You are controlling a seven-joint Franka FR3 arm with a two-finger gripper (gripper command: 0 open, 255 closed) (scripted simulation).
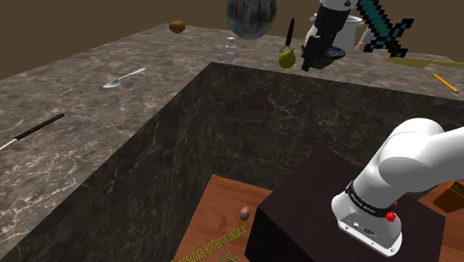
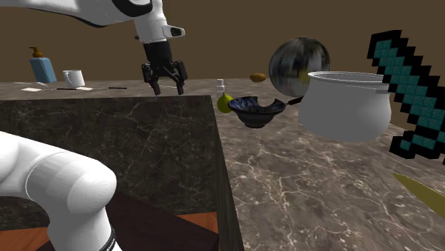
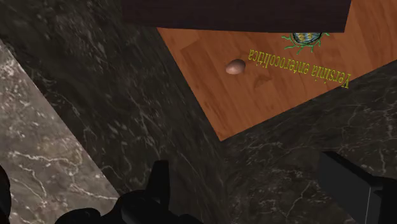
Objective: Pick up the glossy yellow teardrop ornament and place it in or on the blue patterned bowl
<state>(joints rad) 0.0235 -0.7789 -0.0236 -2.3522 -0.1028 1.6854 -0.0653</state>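
Dark marble counter (image 2: 307, 178). The black gripper (image 2: 166, 88) hangs above its inner edge, fingers wide and empty, likely readied for grasping. The yellow teardrop ornament (image 2: 224, 104) sits just beside the blue patterned bowl (image 2: 258, 110).

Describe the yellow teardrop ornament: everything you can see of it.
The yellow ornament is glossy and teardrop-shaped, round below and narrowing to a plain tip on top. It stands upright on the marbled counter, near its inner corner, beside the blue bowl; whether they touch is unclear. The open pincer hangs apart from it.
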